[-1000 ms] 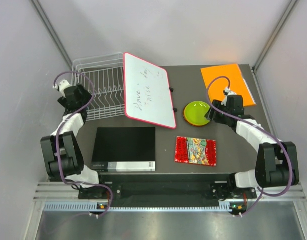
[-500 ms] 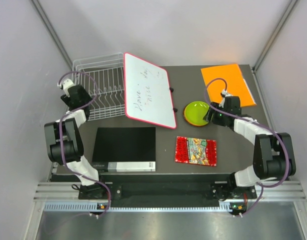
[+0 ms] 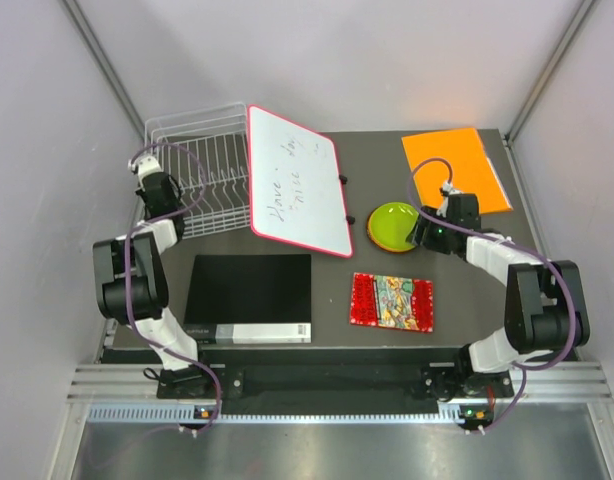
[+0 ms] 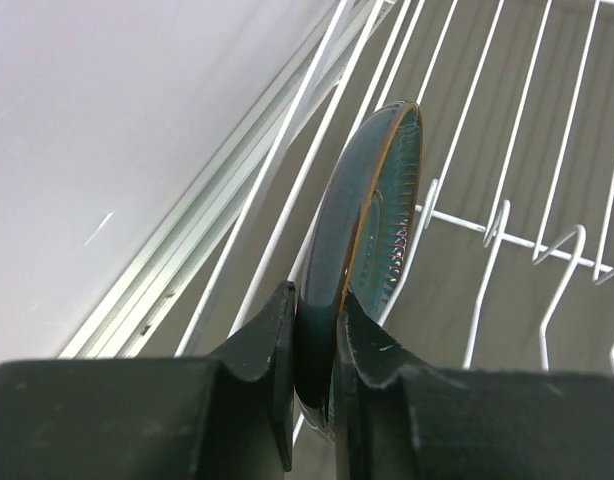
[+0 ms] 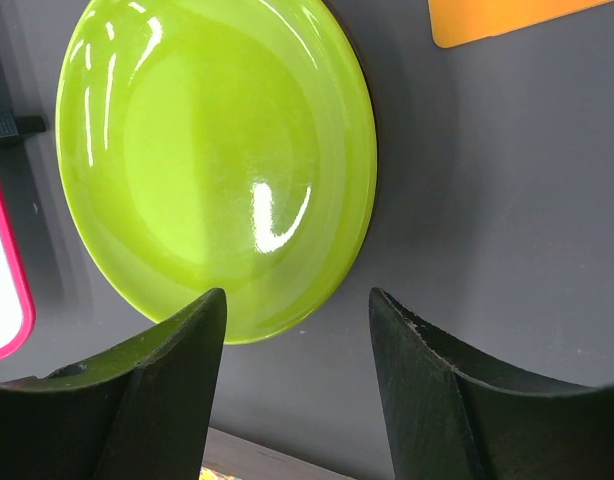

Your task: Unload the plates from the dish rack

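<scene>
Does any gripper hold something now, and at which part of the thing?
The left gripper pinches the teal plate by its rim. The right gripper is open and holds nothing.

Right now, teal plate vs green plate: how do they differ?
Pose: the teal plate stands on edge in the dish rack; the green plate lies flat outside it.
Grip: the left gripper has its jaws shut on the teal plate's rim; the right gripper hovers at the green plate, jaws open.
Look: the teal plate is dark with a yellowish rim; the green plate is plain and bright.
Both are small, round, glossy.
</scene>
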`<state>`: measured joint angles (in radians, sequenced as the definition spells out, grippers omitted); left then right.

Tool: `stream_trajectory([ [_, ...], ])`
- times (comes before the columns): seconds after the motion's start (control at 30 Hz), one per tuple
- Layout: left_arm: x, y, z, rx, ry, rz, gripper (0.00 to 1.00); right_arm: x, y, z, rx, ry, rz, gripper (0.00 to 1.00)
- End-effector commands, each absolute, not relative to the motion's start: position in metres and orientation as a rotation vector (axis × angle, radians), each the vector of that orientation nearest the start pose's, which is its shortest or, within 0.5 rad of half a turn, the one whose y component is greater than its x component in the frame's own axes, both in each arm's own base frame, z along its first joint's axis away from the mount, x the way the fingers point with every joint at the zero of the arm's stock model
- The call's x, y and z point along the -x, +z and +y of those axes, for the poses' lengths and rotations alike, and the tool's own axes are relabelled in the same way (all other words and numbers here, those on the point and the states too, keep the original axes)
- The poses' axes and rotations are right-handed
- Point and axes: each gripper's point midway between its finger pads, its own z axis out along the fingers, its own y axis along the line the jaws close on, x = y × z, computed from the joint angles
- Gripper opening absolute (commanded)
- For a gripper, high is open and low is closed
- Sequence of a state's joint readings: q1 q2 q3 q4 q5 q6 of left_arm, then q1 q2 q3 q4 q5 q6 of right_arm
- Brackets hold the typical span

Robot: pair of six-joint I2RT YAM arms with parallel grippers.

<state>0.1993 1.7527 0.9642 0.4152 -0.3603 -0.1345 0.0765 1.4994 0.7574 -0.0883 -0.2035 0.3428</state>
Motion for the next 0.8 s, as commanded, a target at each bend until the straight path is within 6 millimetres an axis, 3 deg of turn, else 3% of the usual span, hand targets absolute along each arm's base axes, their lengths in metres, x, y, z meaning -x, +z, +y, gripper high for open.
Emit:
stream_trajectory([
  [0.0, -0.479, 0.159, 0.144, 0.545, 0.405, 1.709, 0.00, -0.363, 0.059, 0.077, -0.211, 0.438, 2.362, 0.59],
  [0.03, -0.480, 0.171, 0.135, 0.491, 0.434, 1.705, 0.00, -0.362, 0.058, 0.077, -0.208, 0.438, 2.364, 0.59],
  [0.1, -0.472, 0.187, 0.138, 0.504, 0.555, 1.670, 0.00, -0.361, 0.060, 0.077, -0.210, 0.439, 2.366, 0.59],
  [0.13, -0.471, 0.200, 0.128, 0.433, 0.610, 1.665, 0.00, -0.360, 0.061, 0.077, -0.208, 0.438, 2.363, 0.59],
  [0.23, -0.456, 0.223, 0.128, 0.435, 0.733, 1.620, 0.00, -0.357, 0.065, 0.078, -0.206, 0.439, 2.359, 0.59],
  [0.57, -0.408, 0.276, 0.141, 0.569, 0.810, 1.505, 0.00, -0.340, 0.087, 0.077, -0.199, 0.443, 2.318, 0.60],
  [0.63, -0.405, 0.294, 0.126, 0.587, 0.725, 1.476, 0.00, -0.336, 0.091, 0.077, -0.202, 0.443, 2.313, 0.60],
  [0.67, -0.403, 0.289, 0.120, 0.569, 0.688, 1.530, 0.00, -0.335, 0.098, 0.077, -0.201, 0.448, 2.294, 0.60],
  [0.7, -0.401, 0.307, 0.112, 0.587, 0.592, 1.492, 0.00, -0.334, 0.100, 0.077, -0.205, 0.451, 2.288, 0.60],
  [0.77, -0.409, 0.315, 0.087, 0.547, 0.385, 1.512, 0.00, -0.332, 0.113, 0.080, -0.196, 0.478, 2.254, 0.61],
])
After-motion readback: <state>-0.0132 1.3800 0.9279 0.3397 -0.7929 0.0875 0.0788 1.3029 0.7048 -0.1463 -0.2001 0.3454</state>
